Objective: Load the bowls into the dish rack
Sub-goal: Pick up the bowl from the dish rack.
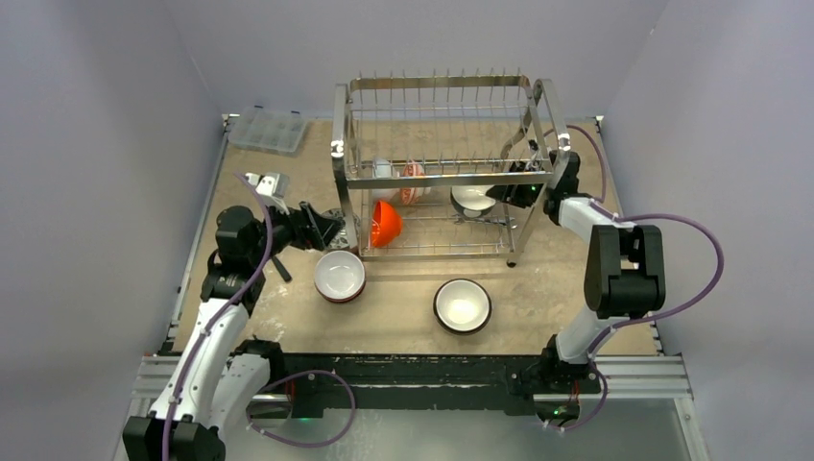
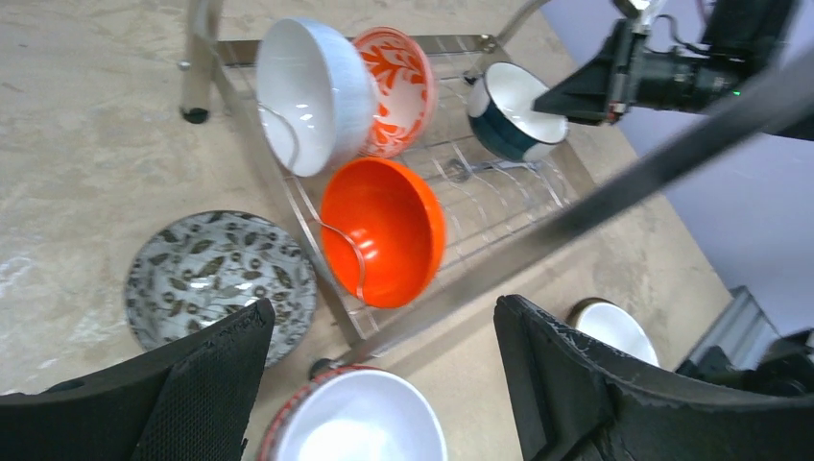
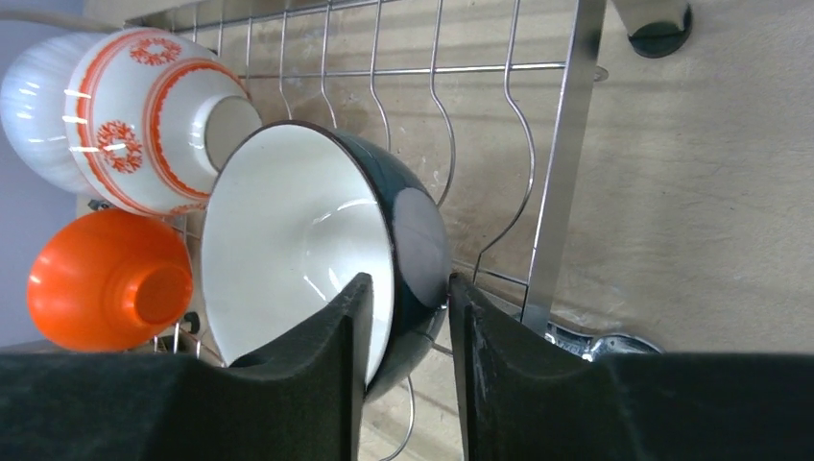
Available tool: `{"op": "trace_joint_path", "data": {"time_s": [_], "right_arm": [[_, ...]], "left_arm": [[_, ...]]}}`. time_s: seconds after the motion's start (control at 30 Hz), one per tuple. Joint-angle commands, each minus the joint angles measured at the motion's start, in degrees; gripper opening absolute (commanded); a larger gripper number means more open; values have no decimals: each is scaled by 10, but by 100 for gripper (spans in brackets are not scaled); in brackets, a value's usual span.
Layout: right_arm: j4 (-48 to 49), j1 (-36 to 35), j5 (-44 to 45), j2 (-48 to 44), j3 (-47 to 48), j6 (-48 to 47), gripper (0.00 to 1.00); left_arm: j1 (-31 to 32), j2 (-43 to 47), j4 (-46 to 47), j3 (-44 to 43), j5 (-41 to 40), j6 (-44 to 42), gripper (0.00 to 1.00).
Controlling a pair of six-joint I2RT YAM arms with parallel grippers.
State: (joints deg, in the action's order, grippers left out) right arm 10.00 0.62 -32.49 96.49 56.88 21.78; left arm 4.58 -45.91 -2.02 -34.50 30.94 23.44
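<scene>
The dish rack [image 1: 437,173] stands toward the far side of the bench [image 1: 547,279], with the side walls close on both flanks (not much elbow room out there). There is open surface in front of it, between two loose bowls. A red-rimmed bowl [image 1: 340,276] sits near the rack's left front leg, and a dark-rimmed bowl [image 1: 462,305] sits nearer the middle. A clear box [image 1: 269,128] lies in the far-left corner.

On the lower tier, a white bowl [image 2: 309,96] and a red-patterned bowl [image 2: 398,88] stand on edge side by side. An orange bowl [image 2: 384,230] stands on edge in front of them.

The left wrist view picks up a grey leaf-patterned dish [image 2: 219,279] flat on the bench just outside the rack's left end. The left tool [image 1: 331,229] largely hides it from overhead. That tool hovers at the rack's left end with its jaws spread wide and nothing between them.

The right tool [image 3: 408,283] reaches in from the rack's right end. Its wrist view shows the grip plainly: one finger inside, one outside, clamped on the rim of the dark-outside bowl [image 3: 317,250]. That bowl is tilted over the lower-tier wires.
</scene>
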Motion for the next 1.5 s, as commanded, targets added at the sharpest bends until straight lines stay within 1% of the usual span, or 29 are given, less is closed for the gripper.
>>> {"op": "trace_joint_path", "data": {"time_s": [0.0,0.17,0.2,0.37,0.47,0.57,0.63,0.7,0.83,0.9,1.07,1.13,1.2,1.27,1.37,1.47], "right_arm": [[8,-36,-9,17,22,-10,32],[14,-36,-16,12,25,-2,2],[15,-36,-17,8,25,-1,0],[16,-36,-21,-9,32,4,0],[15,-36,-26,-19,35,8,0],[16,-36,-29,-33,35,12,0],[16,-36,-34,-41,37,14,0],[15,-36,-40,-48,37,13,0],[14,-36,-56,-54,38,5,0],[12,-37,-71,-52,39,-1,0],[6,-37,-95,-50,32,-13,0],[6,-39,-99,-52,28,-16,0],[4,-40,-101,-53,26,-19,0],[2,-40,-105,-51,25,-23,0],[-2,-41,-105,-46,24,-31,0],[-7,-41,-98,-42,23,-36,0]], "left_arm": [[11,40,-16,13,35,31,82],[17,53,-30,10,51,55,79],[23,56,-30,9,56,55,78],[61,92,-49,6,60,39,77],[88,133,-37,14,61,33,77],[102,186,0,33,85,23,77],[106,221,42,50,110,10,77],[108,234,69,59,134,-6,78],[116,212,106,56,177,-42,79],[128,191,114,50,191,-75,79],[184,111,100,13,196,-195,79],[229,69,87,-6,182,-251,78],[285,24,61,-29,148,-311,77],[353,-27,31,-56,92,-372,77],[451,-103,-10,-101,-27,-449,77],[504,-177,-11,-134,-127,-488,76]]}}
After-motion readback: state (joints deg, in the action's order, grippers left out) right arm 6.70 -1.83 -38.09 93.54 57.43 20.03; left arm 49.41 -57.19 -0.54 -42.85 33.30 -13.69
